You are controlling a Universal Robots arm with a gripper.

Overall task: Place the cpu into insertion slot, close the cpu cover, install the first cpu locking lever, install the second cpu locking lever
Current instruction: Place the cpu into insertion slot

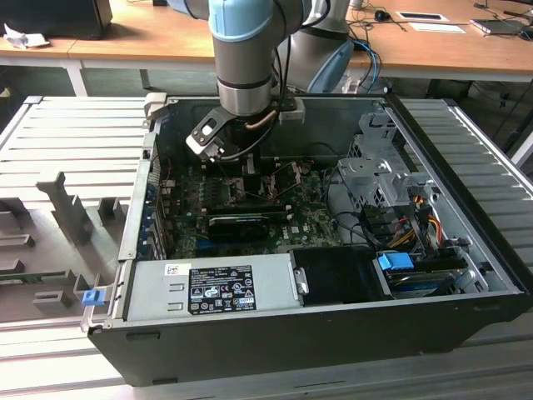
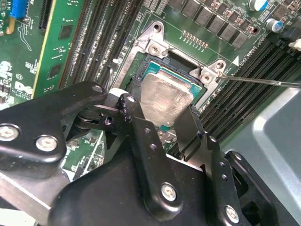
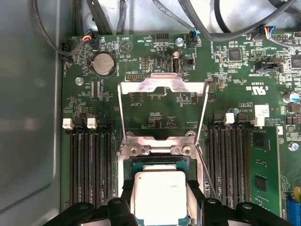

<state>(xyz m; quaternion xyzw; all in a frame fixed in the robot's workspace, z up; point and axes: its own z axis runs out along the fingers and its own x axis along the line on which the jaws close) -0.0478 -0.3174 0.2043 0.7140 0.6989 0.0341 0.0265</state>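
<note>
The cpu (image 3: 160, 186) is a pale silver square held between my gripper's (image 3: 161, 205) black fingers (image 3: 126, 197). It hangs right over the insertion slot (image 3: 141, 165), whose dark socket and metal frame show around the chip's edges. In the second wrist view the cpu (image 2: 164, 96) sits tilted at the insertion slot (image 2: 157, 66), with my gripper (image 2: 164, 113) shut on its two sides. The cpu cover (image 3: 162, 84) stands flipped open beyond the socket. A thin locking lever (image 2: 263, 81) sticks out to one side. In the exterior view my gripper (image 1: 250, 162) reaches down into the computer case.
Black memory slots (image 3: 91, 165) flank the socket on both sides. Cables (image 3: 197, 21) run along the board's far edge. In the case, a long black card (image 1: 241, 223), a power supply (image 1: 208, 283) and a drive cage (image 1: 375, 179) surround the motherboard (image 1: 196, 196).
</note>
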